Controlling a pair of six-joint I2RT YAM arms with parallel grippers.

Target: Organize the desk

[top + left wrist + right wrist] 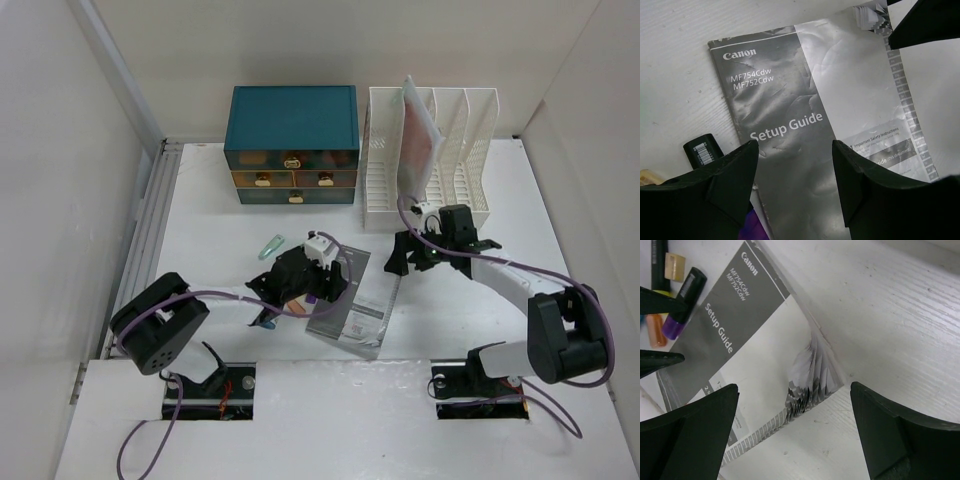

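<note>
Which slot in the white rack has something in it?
The second-from-left slot of the white plastic file rack: a pink-and-white packet stands in it, while the other slots look empty.

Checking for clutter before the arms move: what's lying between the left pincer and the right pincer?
The Canon Setup Guide booklet lies between the left pincer and the right pincer, clearest in the top view; both wrist views show it too.

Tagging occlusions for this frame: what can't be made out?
Top view: left gripper covers the left edge of the grey Canon setup booklet.
Top view: small pale-green object, too small to identify.
Right wrist view: black pen cut off by top edge.
Top view: teal drawer chest, contents behind shut fronts.
</note>
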